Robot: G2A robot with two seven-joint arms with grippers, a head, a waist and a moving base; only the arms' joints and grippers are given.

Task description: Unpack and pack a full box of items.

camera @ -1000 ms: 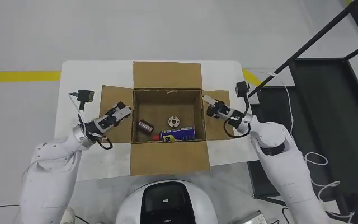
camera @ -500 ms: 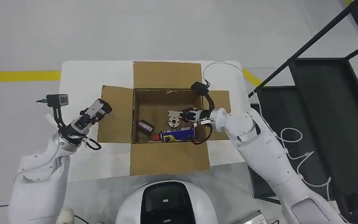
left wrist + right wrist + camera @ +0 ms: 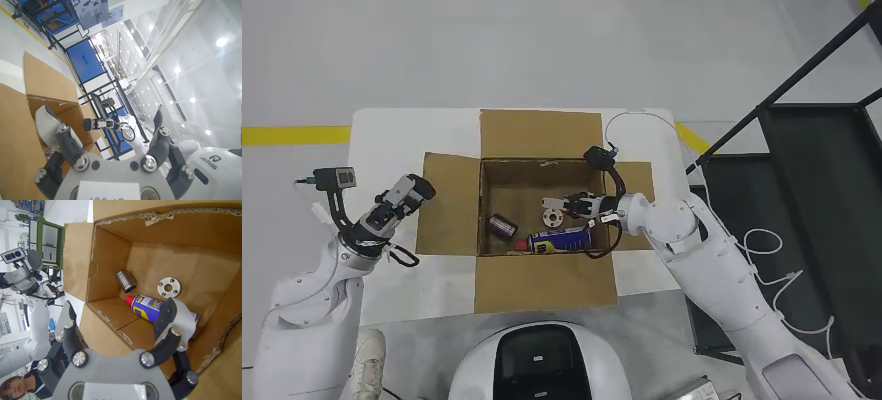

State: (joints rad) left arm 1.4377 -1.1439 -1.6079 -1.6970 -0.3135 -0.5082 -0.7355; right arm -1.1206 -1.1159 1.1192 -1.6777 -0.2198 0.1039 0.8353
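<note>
Hovering in the box (image 3: 540, 135), the right claw (image 3: 579, 208) is spread wide and empty just above the spray can (image 3: 560, 240), which lies sideways on the box floor by the front wall. Can looks rigid, smooth, likely to roll; pinch across mid-body. Left claw (image 3: 408, 194) agape beside the left flap. A second ago the right claw was at the right flap; the left has backed off.

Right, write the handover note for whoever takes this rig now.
Right gripper: open, holding nothing, down inside the box near the white disc and spray can.
Left gripper: open, empty, outside the box by its side flap.
Things: spray can on its side, metal cylinder and white disc, all on the box floor.
Done: flaps open.
Left: lift the three out, then repack.
</note>
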